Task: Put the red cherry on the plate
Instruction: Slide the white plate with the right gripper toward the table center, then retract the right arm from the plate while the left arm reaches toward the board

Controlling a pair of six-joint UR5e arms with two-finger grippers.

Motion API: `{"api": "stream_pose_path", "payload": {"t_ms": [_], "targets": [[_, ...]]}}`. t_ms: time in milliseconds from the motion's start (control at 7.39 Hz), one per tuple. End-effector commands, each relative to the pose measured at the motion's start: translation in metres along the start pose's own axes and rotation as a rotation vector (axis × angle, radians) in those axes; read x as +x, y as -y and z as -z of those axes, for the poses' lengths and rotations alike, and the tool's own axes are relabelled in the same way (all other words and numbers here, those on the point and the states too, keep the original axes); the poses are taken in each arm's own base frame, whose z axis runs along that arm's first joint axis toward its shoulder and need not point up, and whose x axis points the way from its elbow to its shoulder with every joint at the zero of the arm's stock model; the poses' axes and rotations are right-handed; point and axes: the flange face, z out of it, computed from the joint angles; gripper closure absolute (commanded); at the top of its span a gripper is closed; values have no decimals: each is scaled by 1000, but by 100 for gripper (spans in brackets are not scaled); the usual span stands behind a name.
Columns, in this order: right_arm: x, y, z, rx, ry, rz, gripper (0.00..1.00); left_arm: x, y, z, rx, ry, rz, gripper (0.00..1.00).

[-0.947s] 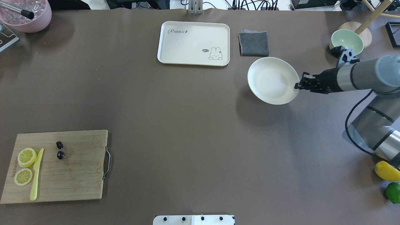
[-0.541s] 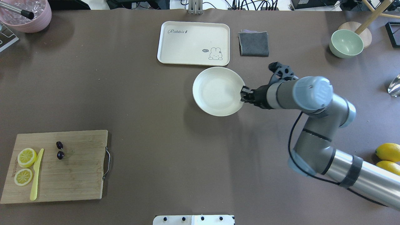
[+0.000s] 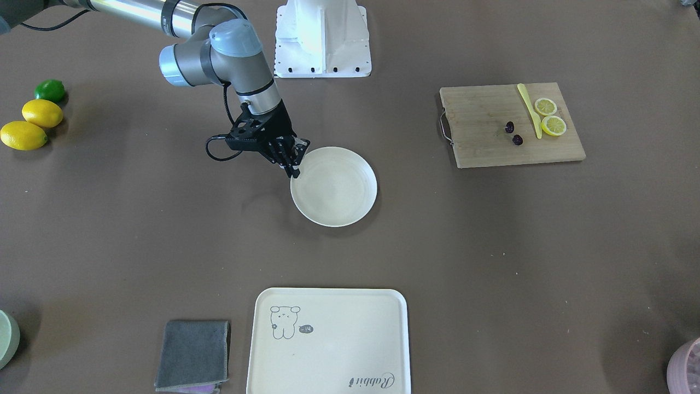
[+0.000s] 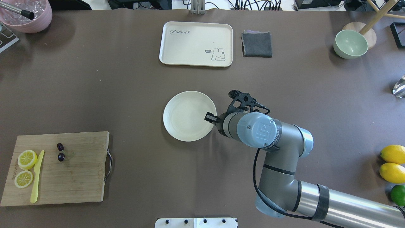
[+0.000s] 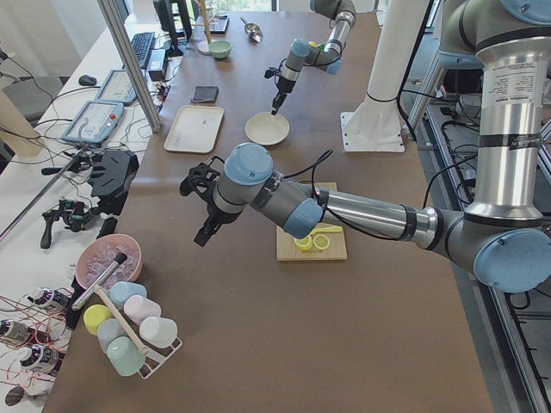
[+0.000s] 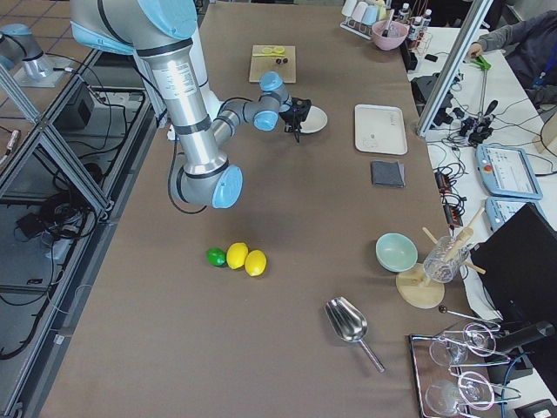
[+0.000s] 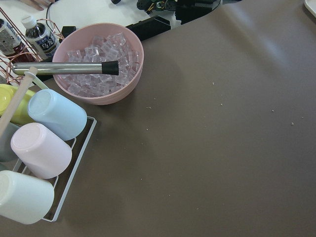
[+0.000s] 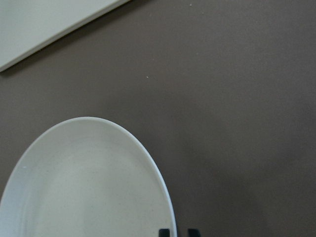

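The red cherry, two tiny dark fruits on a thin stem, lies on the wooden cutting board at the near left, also seen as the cherry in the front-facing view. My right gripper is opening around the right rim of the round cream plate near the table's middle. The wrist view shows the plate's rim running down between my fingertips. My left gripper hangs over the table's far left end, away from the board; I cannot tell its state.
Two lemon slices and a yellow knife share the board. A cream rabbit tray, grey cloth and green bowl sit at the back. Lemons lie near right. A pink ice bowl and cup rack are far left.
My right gripper has carried the plate from the back right, leftward and nearer, to the table's middle. The cherry and board have not moved.
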Motion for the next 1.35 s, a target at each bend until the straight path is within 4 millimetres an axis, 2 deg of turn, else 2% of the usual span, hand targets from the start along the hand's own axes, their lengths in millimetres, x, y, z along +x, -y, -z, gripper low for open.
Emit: {"api": "stream_pose_path", "payload": {"t_ms": [0, 135, 271, 406, 541, 677, 947, 1083, 1218], "targets": [[-4, -2, 5, 15, 6, 32, 0, 0, -1, -1, -3, -1, 4, 1], [-8, 20, 16, 31, 13, 118, 0, 2, 0, 0, -2, -6, 68, 1], [-5, 65, 38, 9, -23, 135, 0, 27, 4, -6, -14, -62, 193, 1], [4, 125, 70, -39, -66, 148, 0, 55, -4, -23, -42, -92, 253, 1], [28, 180, 106, -65, -87, 219, 0, 80, -15, -40, -77, -120, 283, 1], [70, 230, 128, -85, -117, 299, 0, 110, -27, -54, -122, -154, 326, 2], [163, 309, 171, -109, -157, 415, 0, 184, -57, -78, -210, -139, 369, 2], [214, 337, 192, -115, -182, 478, 0, 213, -74, -94, -222, -155, 365, 2], [256, 356, 210, -123, -202, 548, 0, 235, -96, -115, -209, -125, 320, 4]]}}
